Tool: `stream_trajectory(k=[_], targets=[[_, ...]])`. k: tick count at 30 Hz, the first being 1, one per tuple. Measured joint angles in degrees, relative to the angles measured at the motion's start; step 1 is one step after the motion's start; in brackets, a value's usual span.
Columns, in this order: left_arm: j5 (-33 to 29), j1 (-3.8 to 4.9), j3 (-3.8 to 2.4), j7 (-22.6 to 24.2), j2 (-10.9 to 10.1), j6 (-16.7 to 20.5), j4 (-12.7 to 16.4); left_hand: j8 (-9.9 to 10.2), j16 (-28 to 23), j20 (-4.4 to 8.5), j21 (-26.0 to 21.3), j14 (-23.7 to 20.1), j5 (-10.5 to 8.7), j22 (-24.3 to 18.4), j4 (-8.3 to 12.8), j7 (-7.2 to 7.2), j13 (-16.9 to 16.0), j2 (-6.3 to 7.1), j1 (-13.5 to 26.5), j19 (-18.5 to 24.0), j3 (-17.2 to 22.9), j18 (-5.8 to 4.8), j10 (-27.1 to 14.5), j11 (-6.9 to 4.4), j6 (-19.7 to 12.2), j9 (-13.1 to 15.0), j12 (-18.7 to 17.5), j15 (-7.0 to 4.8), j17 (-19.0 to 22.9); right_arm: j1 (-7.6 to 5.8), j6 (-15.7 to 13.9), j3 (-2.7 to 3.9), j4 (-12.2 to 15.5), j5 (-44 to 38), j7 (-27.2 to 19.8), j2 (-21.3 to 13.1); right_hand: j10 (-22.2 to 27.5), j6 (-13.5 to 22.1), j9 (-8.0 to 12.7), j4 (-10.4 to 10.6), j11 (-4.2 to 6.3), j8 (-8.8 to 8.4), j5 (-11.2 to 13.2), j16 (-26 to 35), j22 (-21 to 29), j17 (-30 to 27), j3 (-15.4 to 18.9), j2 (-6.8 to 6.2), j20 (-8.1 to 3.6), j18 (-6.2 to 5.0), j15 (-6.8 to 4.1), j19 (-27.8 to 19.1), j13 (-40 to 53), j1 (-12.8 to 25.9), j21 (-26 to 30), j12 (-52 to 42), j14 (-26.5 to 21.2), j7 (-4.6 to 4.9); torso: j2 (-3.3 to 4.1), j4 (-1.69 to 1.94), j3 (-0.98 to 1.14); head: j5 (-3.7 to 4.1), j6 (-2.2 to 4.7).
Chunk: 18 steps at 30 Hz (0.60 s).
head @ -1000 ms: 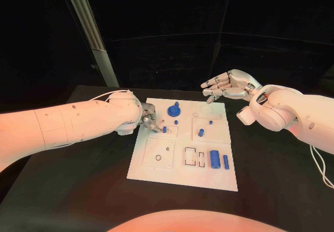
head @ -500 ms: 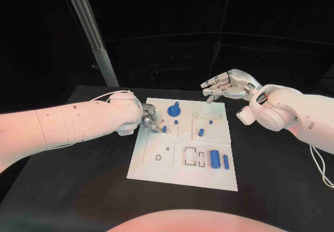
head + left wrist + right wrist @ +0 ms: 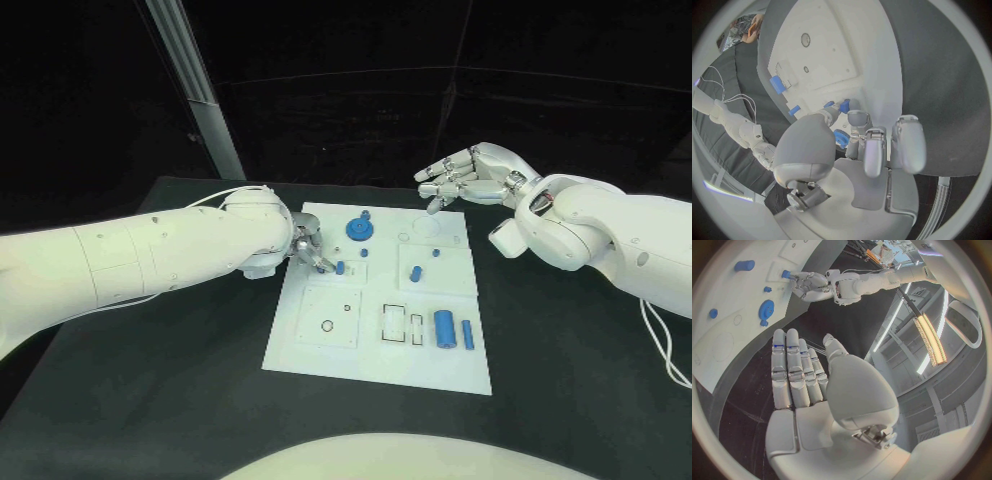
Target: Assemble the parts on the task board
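From the head view, the white task board (image 3: pixel 378 300) lies in the middle of the black surface (image 3: pixel 173 380). The left hand (image 3: pixel 306 246) sits at the board's left edge, its fingers pinching a small blue peg (image 3: pixel 339 267) that stands on the board. A blue gear (image 3: pixel 359 232) lies near the far edge, two blue cylinders (image 3: pixel 454 328) near the right edge. The right hand (image 3: pixel 469 175) hovers just beyond the board's far right corner, fingers close together and holding nothing.

In the left wrist view, the fingers (image 3: pixel 856 122) close narrowly round the blue peg (image 3: pixel 844 105) on the board (image 3: pixel 823 55).

In the right wrist view, the right hand (image 3: pixel 811 385) shows straight, side-by-side fingers just beyond the board's edge, with the left hand (image 3: pixel 807 285) at the peg (image 3: pixel 786 274).
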State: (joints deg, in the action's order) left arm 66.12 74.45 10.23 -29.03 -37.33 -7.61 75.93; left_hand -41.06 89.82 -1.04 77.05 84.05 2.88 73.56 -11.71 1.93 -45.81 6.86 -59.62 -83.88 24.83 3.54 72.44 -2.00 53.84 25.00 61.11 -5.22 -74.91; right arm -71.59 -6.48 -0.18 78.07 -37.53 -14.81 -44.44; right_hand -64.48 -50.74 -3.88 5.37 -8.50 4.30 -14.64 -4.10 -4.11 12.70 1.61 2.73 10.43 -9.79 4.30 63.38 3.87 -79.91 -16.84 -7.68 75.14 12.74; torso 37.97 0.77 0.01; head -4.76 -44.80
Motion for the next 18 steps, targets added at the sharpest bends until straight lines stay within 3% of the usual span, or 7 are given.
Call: stream_trajectory(k=[6,15,18], targets=[[-1.08,0.1,-0.07,0.01,-0.12,-0.06,-0.05,1.1,0.0,0.0,-0.66,0.0,0.0,-0.58,0.94,0.51,3.05,-0.39,-1.31,0.0,0.95,0.0,-2.54,0.38,-1.77,-0.01,-2.33,0.0,0.0,0.0,0.04,0.0,-0.03,0.0,0.0,0.0,0.0,0.0,0.0,0.0,0.0,0.0,0.0,0.0,0.0,0.0,0.0,0.0,0.0,0.0,0.0,0.0,0.0,0.0,0.0,0.0,0.0,0.0,-0.01,0.01,-0.01,0.04,-0.06],[-3.3,0.22,-0.15,0.18,-0.26,-0.14,-0.01,1.51,0.0,0.0,-0.91,0.0,-0.13,-0.71,4.43,1.64,4.25,-1.94,-5.19,0.0,7.16,0.0,-3.54,0.76,-2.91,-0.03,-3.2,0.0,0.0,0.0,0.16,0.0,-0.1,0.0,0.03,0.0,0.0,0.0,0.0,0.0,0.0,0.0,0.0,0.0,0.0,0.01,0.0,0.0,0.0,0.0,0.0,0.0,0.0,0.0,0.0,0.0,0.0,0.0,-0.01,0.02,-0.01,0.05,-0.12],[-3.94,0.23,-0.16,0.25,-0.35,-0.1,-0.01,1.52,0.0,0.0,-0.91,0.0,0.05,-0.74,4.1,1.73,4.42,-2.2,-5.63,0.0,7.5,0.0,-3.71,0.71,-3.01,-0.04,-3.32,0.0,0.0,0.0,0.21,0.0,-0.12,0.0,0.04,0.0,0.0,0.0,0.0,0.0,0.0,0.0,0.0,0.0,-0.01,0.01,0.0,0.0,0.0,0.0,0.0,0.0,0.0,0.0,0.0,0.0,0.0,0.0,-0.01,0.02,-0.01,0.05,-0.12]])
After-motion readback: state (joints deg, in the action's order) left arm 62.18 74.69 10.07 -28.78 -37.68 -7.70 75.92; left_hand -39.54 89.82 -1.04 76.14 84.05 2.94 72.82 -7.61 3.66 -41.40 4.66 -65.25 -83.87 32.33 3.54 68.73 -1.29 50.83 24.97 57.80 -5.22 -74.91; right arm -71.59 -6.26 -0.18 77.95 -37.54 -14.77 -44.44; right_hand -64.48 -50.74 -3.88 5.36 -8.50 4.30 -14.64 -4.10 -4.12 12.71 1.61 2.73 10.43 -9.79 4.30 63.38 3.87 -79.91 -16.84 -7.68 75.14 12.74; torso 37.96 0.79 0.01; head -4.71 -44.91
